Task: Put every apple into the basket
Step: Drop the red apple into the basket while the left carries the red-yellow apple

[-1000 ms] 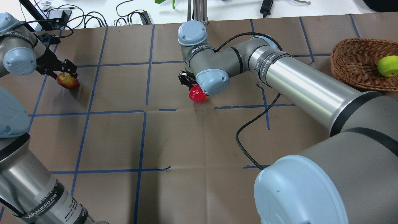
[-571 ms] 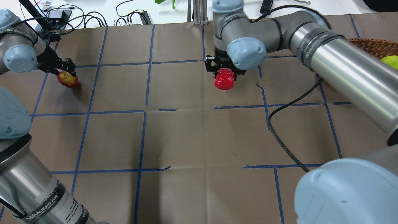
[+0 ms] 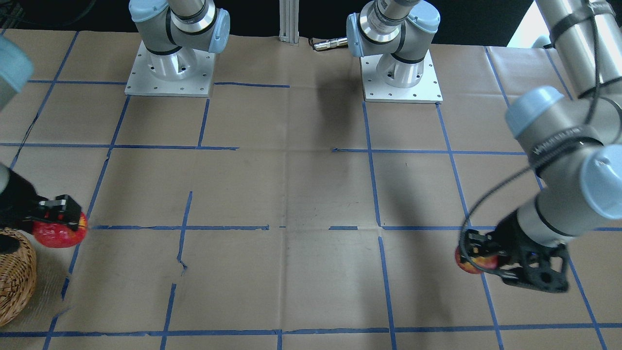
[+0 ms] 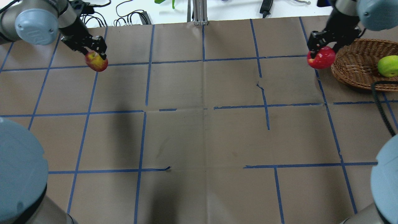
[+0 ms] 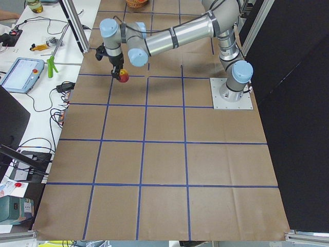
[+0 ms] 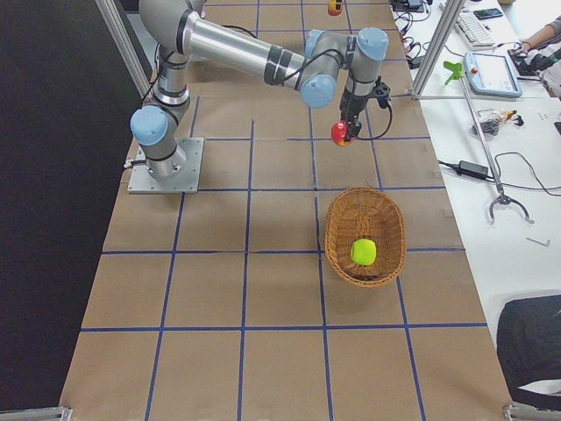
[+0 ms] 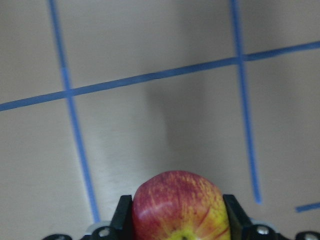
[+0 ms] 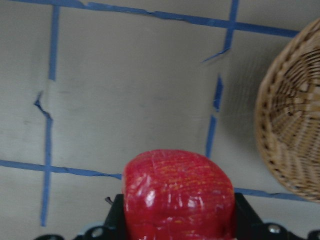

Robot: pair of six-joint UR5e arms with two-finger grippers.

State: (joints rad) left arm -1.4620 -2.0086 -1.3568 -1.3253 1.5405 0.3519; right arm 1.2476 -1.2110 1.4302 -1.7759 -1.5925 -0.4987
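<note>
Held blushed apple [image 4: 96, 61] in left hand [image 4: 96, 56], red apple [image 4: 321, 58] in right hand [image 4: 321, 50]; saw green apple [image 4: 387, 66] in basket [image 4: 351, 66] overhead, not frontally.

First apple [image 4: 387, 66] in basket [image 4: 351, 67] at right, second apple [image 4: 321, 58] near its rim, third apple [image 4: 96, 61] far left

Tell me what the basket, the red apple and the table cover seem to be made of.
Basket: woven wicker, matte light brown; the weave shows.
Red apple: glossy, with faceted, wrinkled highlights, so possibly plastic or film-wrapped.
Table cover: looks like matte brown paper, creased along folds.
</note>
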